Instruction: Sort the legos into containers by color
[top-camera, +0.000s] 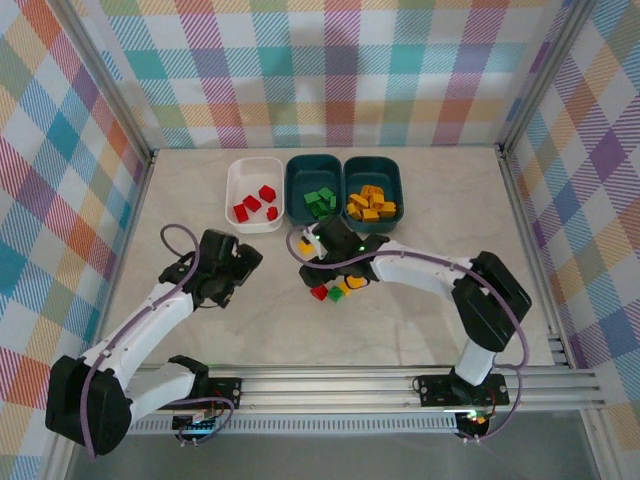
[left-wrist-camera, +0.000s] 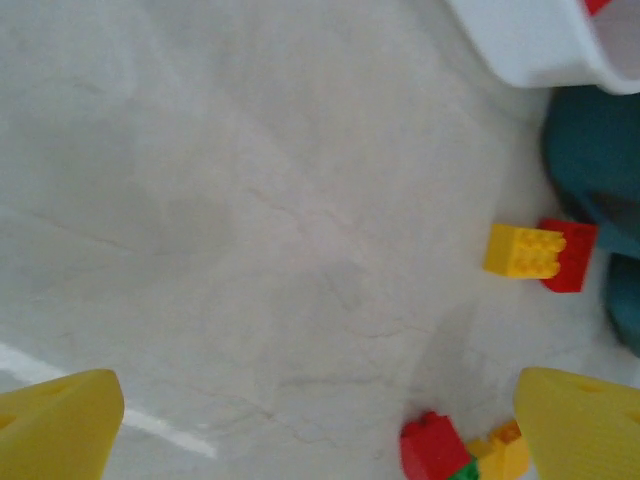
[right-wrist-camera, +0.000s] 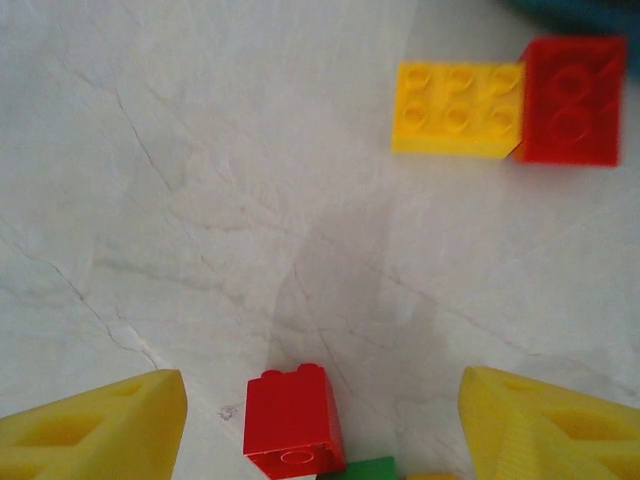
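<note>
On the pale table (top-camera: 450, 300), reds (top-camera: 251, 204) are kept in a white plastic tub (top-camera: 248, 175), greens (top-camera: 320, 200) in a dark teal plastic tub (top-camera: 312, 170), yellows (top-camera: 370, 205) in a second teal tub (top-camera: 372, 168); the left end effector (left-wrist-camera: 320, 425) is spread empty, the right end effector (right-wrist-camera: 322, 425) spread over a red studded brick (right-wrist-camera: 288, 415), apparently for pickup.

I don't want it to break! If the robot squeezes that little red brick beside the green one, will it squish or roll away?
Probably neither. The red brick looks like hard plastic, so it should stay stiff. Its flat, boxy sides suggest it would slide on the smooth table, not roll. It is small, so likely light.
</note>
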